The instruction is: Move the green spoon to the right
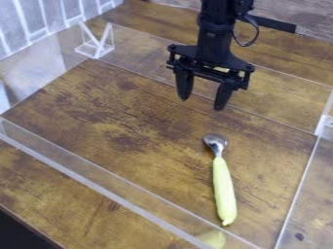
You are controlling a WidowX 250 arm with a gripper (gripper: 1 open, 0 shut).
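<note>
The black gripper [203, 95] is hovering over the wooden table [111, 117], its two fingers standing apart with a gap between them and holding nothing; the green spoon [223, 185] is lying below it in the picture, well apart from the fingers – its small grey bowl [216, 142] is pointing up toward the gripper, its yellow-green handle is running down toward the lower edge; a clear plastic frame [95, 41] is standing near the upper left.
</note>
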